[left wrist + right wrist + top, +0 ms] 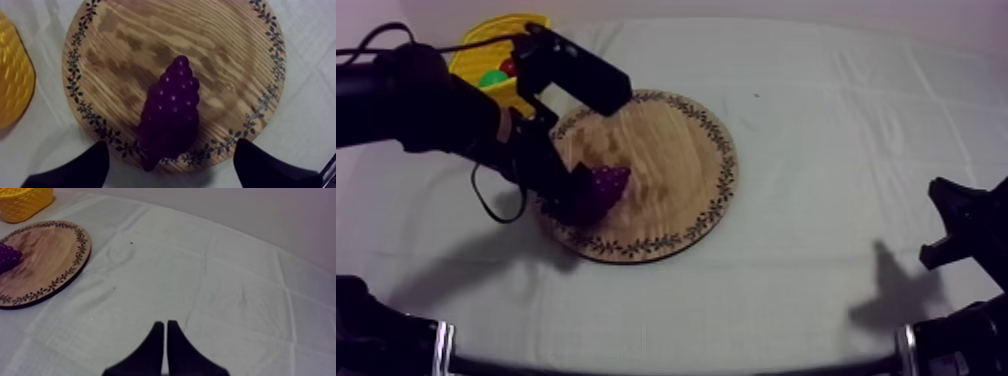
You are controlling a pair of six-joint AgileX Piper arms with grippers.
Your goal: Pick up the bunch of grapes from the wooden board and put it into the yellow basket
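r gripper [166,325]: fingers pressed together on nothing, low over bare counter [225,278] cloth, well apart from wooden board [45,258].
l gripper [171,149]: spread wide, one finger each side of bunch of grapes [170,112], neither touching it.
bunch of grapes: dark purple, knobbly w/ pale glints, cone-shaped; lies on wooden board near its rim, narrow tip toward centre.
wooden board: round, leaf-pattern rim.
yellow basket [486,45]: just beyond wooden board, far left of counter.

Robot lab bench: cloth-covered table [836,130], an arm [426,100] at each side
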